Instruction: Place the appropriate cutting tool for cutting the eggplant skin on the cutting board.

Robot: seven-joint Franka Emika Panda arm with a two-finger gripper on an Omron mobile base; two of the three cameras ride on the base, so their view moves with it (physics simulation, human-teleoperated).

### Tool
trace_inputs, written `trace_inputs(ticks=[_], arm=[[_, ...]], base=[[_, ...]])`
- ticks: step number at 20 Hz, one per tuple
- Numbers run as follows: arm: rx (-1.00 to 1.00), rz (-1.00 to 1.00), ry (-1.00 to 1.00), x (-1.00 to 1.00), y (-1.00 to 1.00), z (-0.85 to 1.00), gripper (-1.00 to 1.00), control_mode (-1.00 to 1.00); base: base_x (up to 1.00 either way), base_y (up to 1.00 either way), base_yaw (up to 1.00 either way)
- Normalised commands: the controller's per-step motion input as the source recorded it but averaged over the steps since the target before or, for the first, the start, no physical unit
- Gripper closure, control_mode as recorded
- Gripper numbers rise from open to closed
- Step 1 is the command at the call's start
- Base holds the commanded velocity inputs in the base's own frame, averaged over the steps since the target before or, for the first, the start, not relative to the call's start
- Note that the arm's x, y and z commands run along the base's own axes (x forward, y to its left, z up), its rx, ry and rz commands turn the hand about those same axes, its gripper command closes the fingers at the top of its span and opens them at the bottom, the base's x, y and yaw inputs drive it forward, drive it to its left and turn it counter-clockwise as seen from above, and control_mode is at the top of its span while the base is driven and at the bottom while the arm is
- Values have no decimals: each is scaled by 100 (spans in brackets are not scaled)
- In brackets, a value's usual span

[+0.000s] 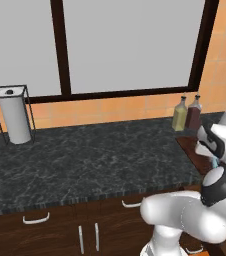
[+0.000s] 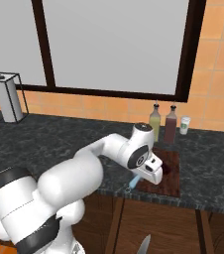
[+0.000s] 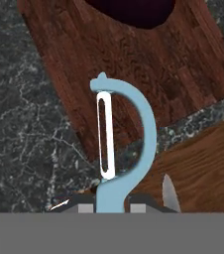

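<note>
From the left base I see my claw [image 1: 214, 161] beside the cutting board [image 1: 191, 146]. From the right, the eggplant [image 2: 166, 168] lies on it. Hand view: closed on the peeler [image 3: 119, 144] by its handle over the board's corner; light, stiff, slippery plastic, I judge.

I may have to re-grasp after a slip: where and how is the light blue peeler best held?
By its straight handle, much as the gripper seems to hold it now: fingers across the handle's narrow width, coming from the end away from the blade. The peeler widens into a curved head with a thin slotted blade, poor to pinch; a handle grip leaves that head free over the cutting board.
</note>
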Motion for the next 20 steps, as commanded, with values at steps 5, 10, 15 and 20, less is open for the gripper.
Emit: trace_inputs(ticks=[5, 10, 15, 20], arm=[[-3, 21, -5, 71, 0, -16, 100, -100], [-6, 24, -3, 26, -5, -30, 100, -100], [-4, 22, -5, 9, -20, -31, 100, -100], [-2, 17, -1, 22, -9, -24, 100, -100]], base=[[0, 0, 0], [0, 0, 0], [0, 0, 0], [0, 0, 0]])
